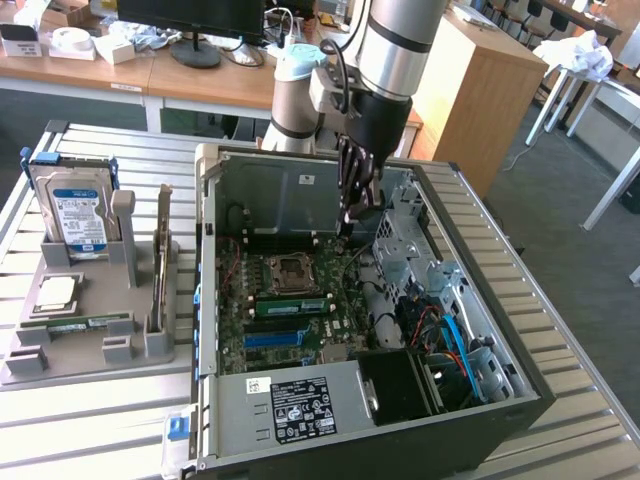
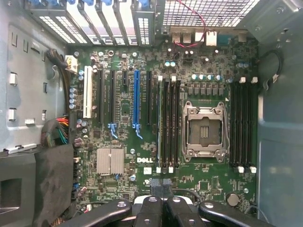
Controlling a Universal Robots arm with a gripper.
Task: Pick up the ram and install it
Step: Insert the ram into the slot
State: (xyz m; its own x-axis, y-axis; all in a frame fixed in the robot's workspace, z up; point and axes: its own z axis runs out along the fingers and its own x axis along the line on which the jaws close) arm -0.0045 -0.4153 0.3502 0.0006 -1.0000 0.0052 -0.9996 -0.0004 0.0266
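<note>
Nearest us, we find a green ram stick point(image 1: 85, 322) standing on its long edge in the grey tray point(image 1: 90, 362) on the table point(image 1: 100, 425). Farther in, a second ram point(image 1: 290, 305) seems seated on the motherboard point(image 2: 199, 184). Above that board hang the jaws, pressed together, gripping nothing.

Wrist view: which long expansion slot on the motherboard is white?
The white slot at the row's end; the others are black, except one blue slot.

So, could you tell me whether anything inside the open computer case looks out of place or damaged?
Nothing looks spilled, askew or damaged. The one oddity is the processor socket on the motherboard: it sits empty.
</note>
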